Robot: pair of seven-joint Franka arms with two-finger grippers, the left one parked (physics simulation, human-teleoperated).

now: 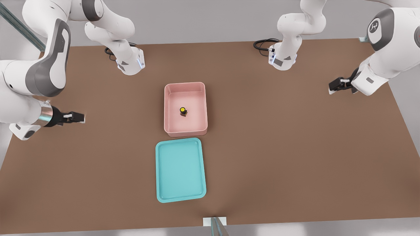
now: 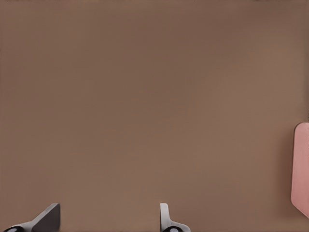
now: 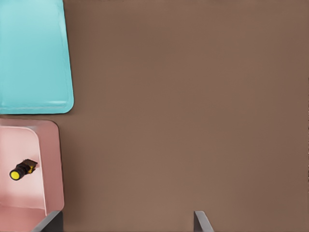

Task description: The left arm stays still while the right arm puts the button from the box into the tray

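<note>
While the button (image 1: 183, 110) sits in the pink box (image 1: 169, 98), the right arm's end effector (image 1: 79, 117) hangs open over the bench (image 1: 295, 147), well apart, with the tray (image 1: 158, 170) just beside the box for a short transfer.

In the right wrist view the tray (image 3: 34, 58), box (image 3: 48, 164) and end effector (image 3: 128, 224) are cut off at the edges.

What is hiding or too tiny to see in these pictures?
- Button: front view, too small to show details.
- Box: right wrist view, cut off by the picture edge.
- Tray: right wrist view, cut off by the edge too.
- Gripper, over the table at the front view's left: right wrist view shows only its open fingertips.
</note>
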